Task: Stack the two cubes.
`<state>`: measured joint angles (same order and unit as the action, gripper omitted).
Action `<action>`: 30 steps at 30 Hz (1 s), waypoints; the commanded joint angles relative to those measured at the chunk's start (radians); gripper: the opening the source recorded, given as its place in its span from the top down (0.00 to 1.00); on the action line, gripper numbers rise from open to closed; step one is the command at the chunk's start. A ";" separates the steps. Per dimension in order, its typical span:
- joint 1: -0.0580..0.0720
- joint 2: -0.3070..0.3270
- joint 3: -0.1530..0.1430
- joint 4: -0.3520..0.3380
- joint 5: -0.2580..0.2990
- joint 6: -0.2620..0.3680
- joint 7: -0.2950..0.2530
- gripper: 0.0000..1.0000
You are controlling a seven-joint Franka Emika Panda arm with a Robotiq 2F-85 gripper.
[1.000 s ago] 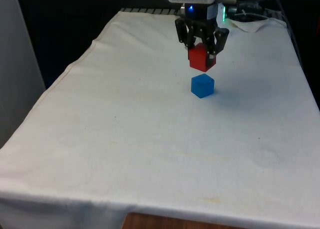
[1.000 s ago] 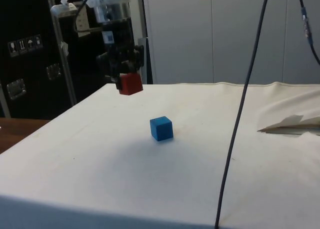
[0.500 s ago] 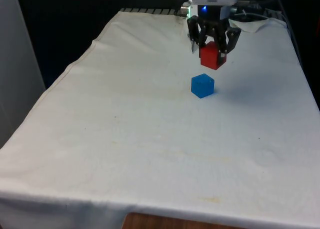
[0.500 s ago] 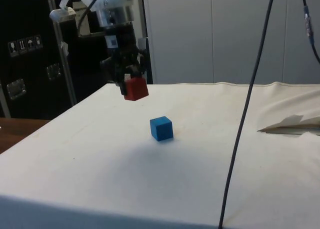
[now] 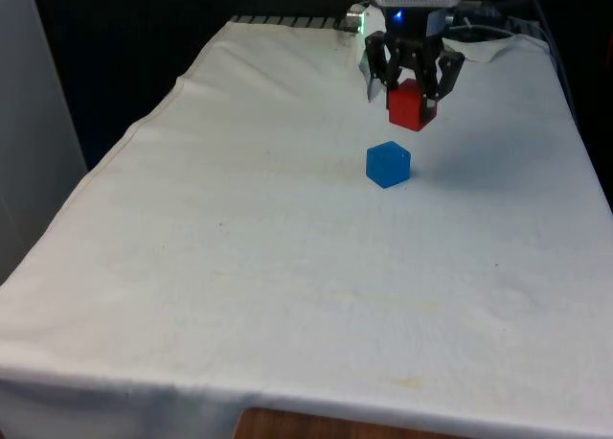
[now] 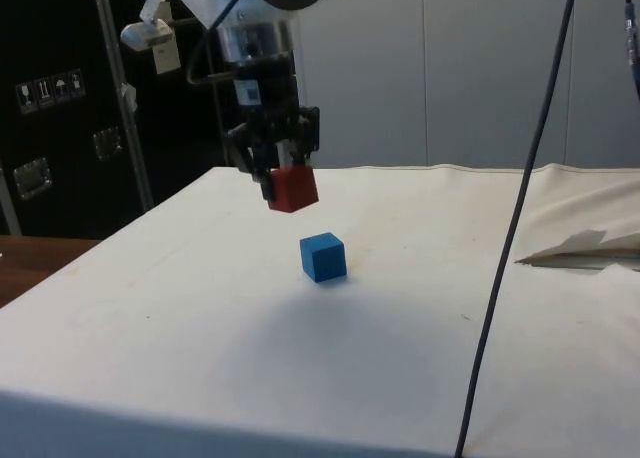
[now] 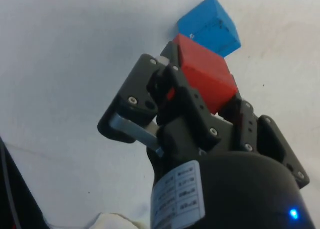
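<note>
Hand: the hand point(image 5: 413, 92) was clamped on the red cube point(image 5: 410, 106), carrying it in the air above the worktop point(image 5: 287, 266).
Red cube: it sat between the two fingers point(image 7: 187, 101), with its lower part poking out below them; in the side view the red cube point(image 6: 293, 188) hung clear of the cloth.
Blue cube: the blue cube point(image 5: 388, 164) rested on the worktop, nearer the camera than the hand in the front view; in the side view the blue cube point(image 6: 323, 256) lay below the carried cube and a little to one side, apart from it.
Step in hand: judged to be the carry toward the blue cube, with lowering and release not yet done.
How to do it well: centre the red cube over the blue one before descending; the blue cube point(image 7: 210, 26) looked turned at an angle on the cloth, so matching the faces would give a steadier seat. Come down slowly, let go only once the faces meet, then lift straight up so the fingers do not drag the top cube off.
Hard to make out: the red cube's underside could not be seen. How well the two cubes lined up was uncertain, since each view suggested a different offset. The fingers covered much of the red cube's point(image 7: 205, 76) sides.
</note>
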<state>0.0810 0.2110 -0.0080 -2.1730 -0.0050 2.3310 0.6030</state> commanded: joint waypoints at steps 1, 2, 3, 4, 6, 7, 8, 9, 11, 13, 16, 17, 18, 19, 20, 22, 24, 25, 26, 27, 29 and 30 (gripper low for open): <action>-0.005 -0.007 0.001 -0.017 0.015 0.032 -0.016 0.98; -0.001 0.000 -0.001 -0.006 0.001 0.011 -0.003 0.98; -0.007 -0.007 0.000 -0.024 0.017 0.042 -0.019 0.98; -0.008 -0.008 -0.001 -0.031 0.019 0.054 -0.023 0.98; -0.013 -0.008 -0.005 -0.047 0.017 0.088 -0.031 0.98; -0.014 -0.008 -0.006 -0.052 0.016 0.097 -0.032 0.98; -0.015 -0.009 -0.008 -0.058 0.014 0.110 -0.034 0.98; -0.011 -0.001 -0.011 -0.049 0.004 0.093 -0.024 0.98; -0.015 -0.010 -0.012 -0.070 0.010 0.132 -0.038 0.98; -0.017 -0.012 -0.015 -0.083 0.008 0.155 -0.042 0.98; -0.018 -0.006 -0.018 -0.095 0.003 0.174 -0.043 0.98; -0.020 -0.016 -0.017 -0.116 0.006 0.203 -0.049 0.98; -0.021 -0.018 -0.017 -0.126 0.006 0.216 -0.051 0.98; -0.022 -0.020 -0.017 -0.135 0.006 0.226 -0.053 0.98; -0.022 -0.022 -0.017 -0.145 0.006 0.237 -0.054 0.98; -0.020 -0.034 -0.018 -0.175 0.000 0.262 -0.049 0.98; -0.020 -0.040 -0.016 -0.194 -0.001 0.278 -0.048 0.98; -0.020 -0.043 -0.016 -0.202 -0.001 0.284 -0.047 0.98; -0.021 -0.035 -0.016 -0.188 0.002 0.266 -0.051 0.98; -0.020 -0.046 -0.015 -0.209 -0.001 0.289 -0.047 0.98; -0.020 -0.047 -0.014 -0.220 -0.001 0.302 -0.047 0.98; -0.020 -0.046 -0.013 -0.224 -0.001 0.308 -0.047 0.98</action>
<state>0.0600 0.1650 -0.0210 -2.3970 -0.0030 2.6300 0.5520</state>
